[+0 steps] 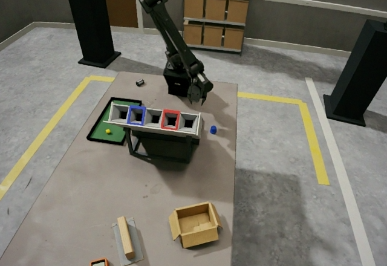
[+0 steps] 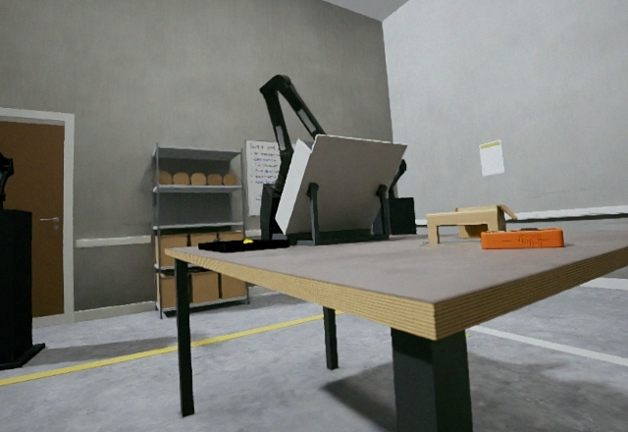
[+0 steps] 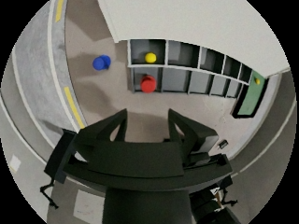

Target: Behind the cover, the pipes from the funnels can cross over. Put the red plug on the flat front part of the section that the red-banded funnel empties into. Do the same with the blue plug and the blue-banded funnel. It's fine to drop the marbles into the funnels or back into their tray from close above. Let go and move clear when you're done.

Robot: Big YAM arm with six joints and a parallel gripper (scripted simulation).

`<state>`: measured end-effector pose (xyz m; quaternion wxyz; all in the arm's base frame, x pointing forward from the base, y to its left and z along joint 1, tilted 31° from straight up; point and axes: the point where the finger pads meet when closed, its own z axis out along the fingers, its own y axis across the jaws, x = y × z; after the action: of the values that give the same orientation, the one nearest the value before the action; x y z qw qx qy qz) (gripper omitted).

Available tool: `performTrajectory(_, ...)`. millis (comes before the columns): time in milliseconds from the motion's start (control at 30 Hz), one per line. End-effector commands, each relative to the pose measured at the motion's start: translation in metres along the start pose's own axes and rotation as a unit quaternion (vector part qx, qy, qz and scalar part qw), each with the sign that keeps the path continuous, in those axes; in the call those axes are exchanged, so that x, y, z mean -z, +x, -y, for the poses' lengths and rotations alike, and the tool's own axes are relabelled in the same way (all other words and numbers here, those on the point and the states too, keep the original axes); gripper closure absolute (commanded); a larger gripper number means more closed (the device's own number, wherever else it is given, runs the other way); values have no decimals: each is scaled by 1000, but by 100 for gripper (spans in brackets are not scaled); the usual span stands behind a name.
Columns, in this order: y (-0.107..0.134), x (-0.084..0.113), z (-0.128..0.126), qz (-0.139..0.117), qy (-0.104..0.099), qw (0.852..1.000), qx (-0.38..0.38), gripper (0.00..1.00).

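In the wrist view, the red plug [image 3: 149, 85] sits on the flat front part of the end section of the white row of sections [image 3: 187, 69]. A yellow marble [image 3: 151, 58] lies inside that same section. The blue plug [image 3: 101, 63] stands on the table beside the rack; it also shows in the top view [image 1: 213, 129]. My gripper [image 3: 148, 112] [image 1: 197, 98] is open and empty, raised behind the rack. The blue-banded funnel [image 1: 136, 115] and the red-banded funnel [image 1: 170, 120] sit in the funnel row. Another yellow marble [image 1: 107, 130] lies in the green tray [image 1: 106, 126].
A small black cylinder [image 1: 139, 82] lies near the arm's base. An open cardboard box [image 1: 194, 223], a wooden block on a grey plate [image 1: 126, 236] and an orange device [image 1: 99, 262] sit at the table's near end. The white cover [image 2: 340, 184] hides the pipes.
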<state>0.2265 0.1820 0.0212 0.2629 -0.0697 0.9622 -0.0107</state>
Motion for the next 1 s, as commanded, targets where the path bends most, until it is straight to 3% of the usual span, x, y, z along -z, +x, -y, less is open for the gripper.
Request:
performTrajectory(0, -4, 0, -3, 0, 1, 1000, -2, 41)
performTrajectory(533, -3, 1, 10, 1, 0, 1000, -1, 44)
performTrajectory(967, -5, 1, 37, -1, 2, 1000, 0, 44)
